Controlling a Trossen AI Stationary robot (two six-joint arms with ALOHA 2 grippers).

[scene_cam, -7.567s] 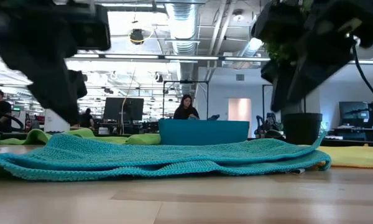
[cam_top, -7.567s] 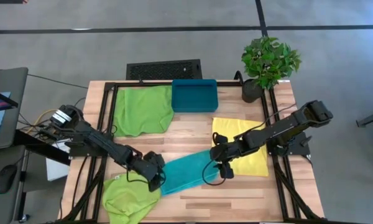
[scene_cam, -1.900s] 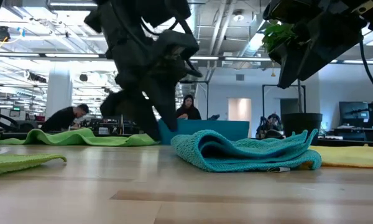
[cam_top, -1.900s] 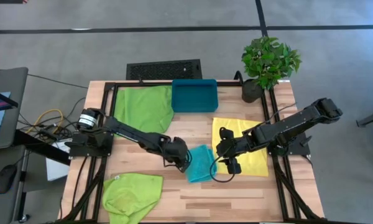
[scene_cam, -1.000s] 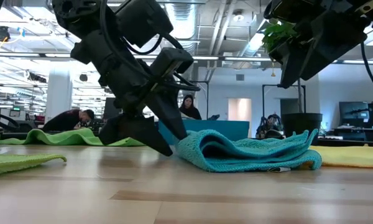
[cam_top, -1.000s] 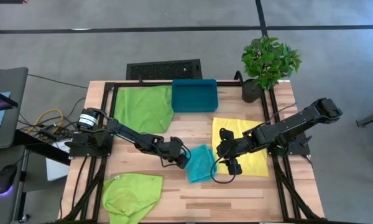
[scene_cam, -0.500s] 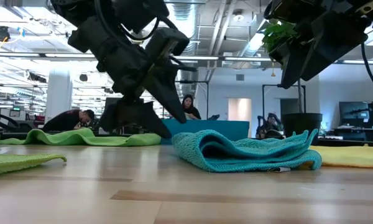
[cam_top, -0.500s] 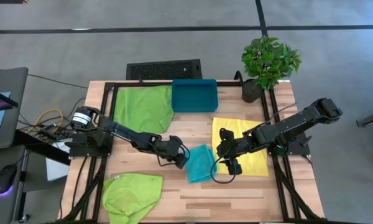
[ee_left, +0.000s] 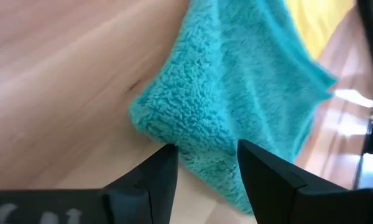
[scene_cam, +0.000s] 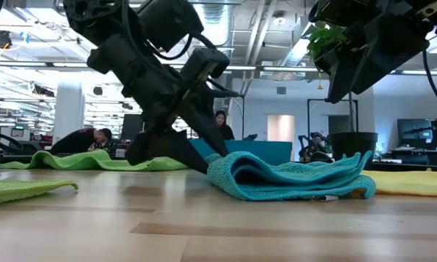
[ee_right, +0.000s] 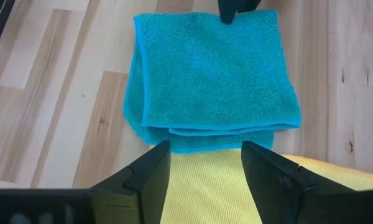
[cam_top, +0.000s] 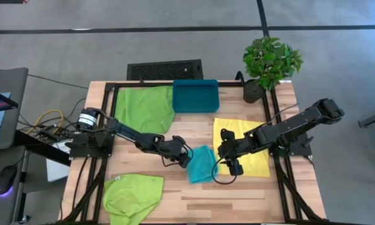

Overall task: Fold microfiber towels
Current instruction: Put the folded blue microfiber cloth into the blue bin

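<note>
Overhead, four towels can be counted on the wooden table (cam_top: 194, 203): two lime green, one teal and one yellow. The crumpled lime green towel (cam_top: 130, 195) lies at the near left corner, its outer edge running over the table's side. The flat lime green towel (cam_top: 144, 109) is spread at the far left, touching the teal bin (cam_top: 195, 95). The left gripper (cam_top: 186, 160) reaches in low from the left and meets the left edge of the folded teal towel (cam_top: 203, 164) near the middle of the table. From the left wrist camera its fingers stand apart with the towel's folded corner (ee_left: 193, 118) just ahead of the gap; they touch the cloth but do not clamp it. From table height the towel (scene_cam: 291, 178) shows as a stack of layers, and the gripper's tip there is pressed against its left end; how many layers there are cannot be made out. The right gripper (cam_top: 230, 164) hovers just right of the teal towel, over the yellow towel (cam_top: 250, 150), which its arm partly hides. From the right wrist camera its fingers are spread, holding nothing, with the teal towel (ee_right: 211, 81) ahead and yellow cloth (ee_right: 205, 186) between them. One potted plant (cam_top: 270, 62) stands at the far right corner.
</note>
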